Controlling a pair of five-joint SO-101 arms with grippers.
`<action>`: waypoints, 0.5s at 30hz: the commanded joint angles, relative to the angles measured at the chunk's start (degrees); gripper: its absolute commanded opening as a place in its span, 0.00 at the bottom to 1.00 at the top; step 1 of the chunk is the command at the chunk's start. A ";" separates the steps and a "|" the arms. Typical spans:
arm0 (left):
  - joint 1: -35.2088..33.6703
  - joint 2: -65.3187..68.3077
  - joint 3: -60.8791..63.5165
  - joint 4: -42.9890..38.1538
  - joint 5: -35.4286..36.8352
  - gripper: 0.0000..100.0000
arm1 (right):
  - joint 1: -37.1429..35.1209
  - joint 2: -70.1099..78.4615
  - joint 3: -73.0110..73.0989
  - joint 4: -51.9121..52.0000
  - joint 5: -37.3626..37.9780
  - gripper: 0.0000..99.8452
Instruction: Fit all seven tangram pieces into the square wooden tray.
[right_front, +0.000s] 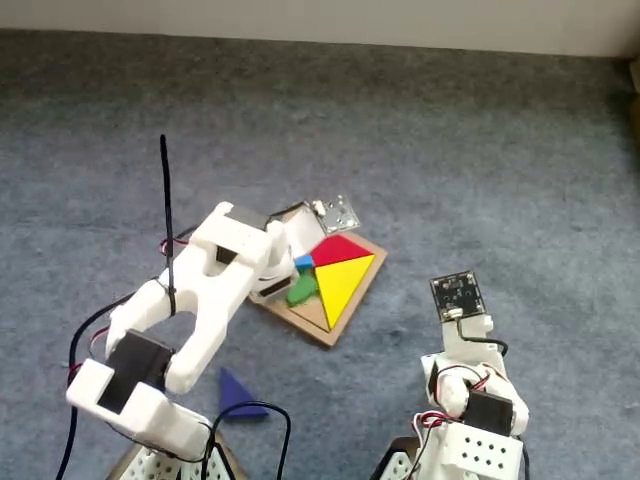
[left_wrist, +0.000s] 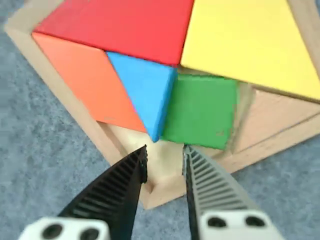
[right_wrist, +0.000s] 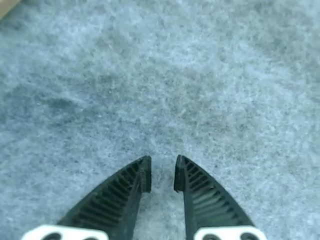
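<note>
Left end effector (left_wrist: 165, 162): fingers are seen slightly parted and released, with nothing grasped. It is held low over one corner of the square wooden tray (left_wrist: 165, 192), and the rim of that corner lies directly beneath the fingertips.

Tray contents, as placed from the left end effector:
- A green square (left_wrist: 200, 110) is seated just ahead of the fingertips.
- A blue triangle (left_wrist: 145, 85) is set touching the green square, with its tip pointed back towards the fingers.
- An orange piece (left_wrist: 82, 75) is fitted against the blue triangle, along the tray wall.
- A red triangle (left_wrist: 120, 25) and a yellow triangle (left_wrist: 250, 45) are laid farthest ahead, edge to edge.
- A patch of bare tray floor (left_wrist: 272, 112) is observed beside the green square.

One dark blue triangle (right_front: 238, 392) is found outside the tray, on the carpeted worktop (right_wrist: 200, 75), well behind the left end effector and near that arm's base.

Right end effector (right_wrist: 162, 174): fingers are seen nearly together with a narrow slit between them, and nothing is grasped. It is held over bare worktop, well apart from the tray.
</note>
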 joint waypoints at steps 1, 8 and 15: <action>-0.92 -1.36 -0.22 -3.69 0.44 0.13 | 0.84 -0.13 3.56 -1.10 0.35 0.09; 0.31 -1.98 -0.40 -3.69 0.70 0.13 | 0.84 -0.13 3.56 -1.10 0.35 0.09; 4.35 -6.55 -2.07 6.59 0.79 0.13 | 0.84 -0.13 3.56 -1.10 0.35 0.09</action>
